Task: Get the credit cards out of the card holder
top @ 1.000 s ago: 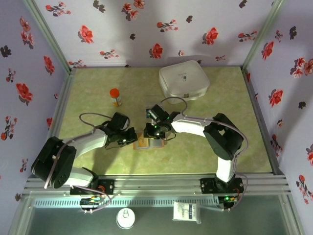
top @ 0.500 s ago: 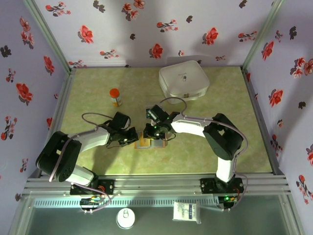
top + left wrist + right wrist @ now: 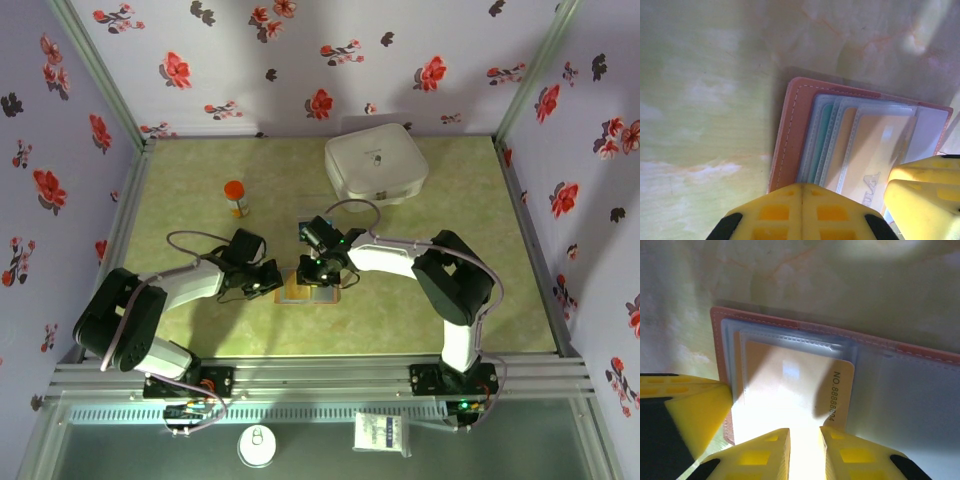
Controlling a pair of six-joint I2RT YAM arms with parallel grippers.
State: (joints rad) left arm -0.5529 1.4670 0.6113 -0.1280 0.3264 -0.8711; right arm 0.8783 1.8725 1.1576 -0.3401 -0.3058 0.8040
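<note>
A flat table top (image 3: pixel 200 160), pale green & yellow w/ cloudy marks like marble, is shut in on three sides by soft lilac cloth walls (image 3: pixel 300 60) printed w/ red & dark flowers. The corners are held by slim grey metal posts (image 3: pixel 100 72). A grey metal rail (image 3: pixel 320 372) is laid along the near edge. Bright patches of light are thrown on the top.

A white rounded square case (image 3: pixel 376 166) is set at the back, right of the middle. A small bottle w/ an orange cap (image 3: pixel 236 198) is stood upright to the left, well apart from the case.

A small tan-brown leather wallet (image 3: pixel 790 135) is laid open & flat nr the middle of the table, btw the two arms, w/ its blue-grey pockets faced up. A thin yellow card (image 3: pixel 790 385) is seen sticking partway out of a clear pocket, w/ its printed number bared. A thin teal card (image 3: pixel 824 135) is tucked in a pocket nearer the wallet's outer edge; just a strip of it is seen.

The left gripper (image 3: pixel 802 192) is pressed together, w/ its tips set at the wallet's outer edge. The right gripper (image 3: pixel 804 435) is held a little apart, w/ its tips down on the yellow card. The card is seen lying flat under the thin gap, not btw the fingers.
</note>
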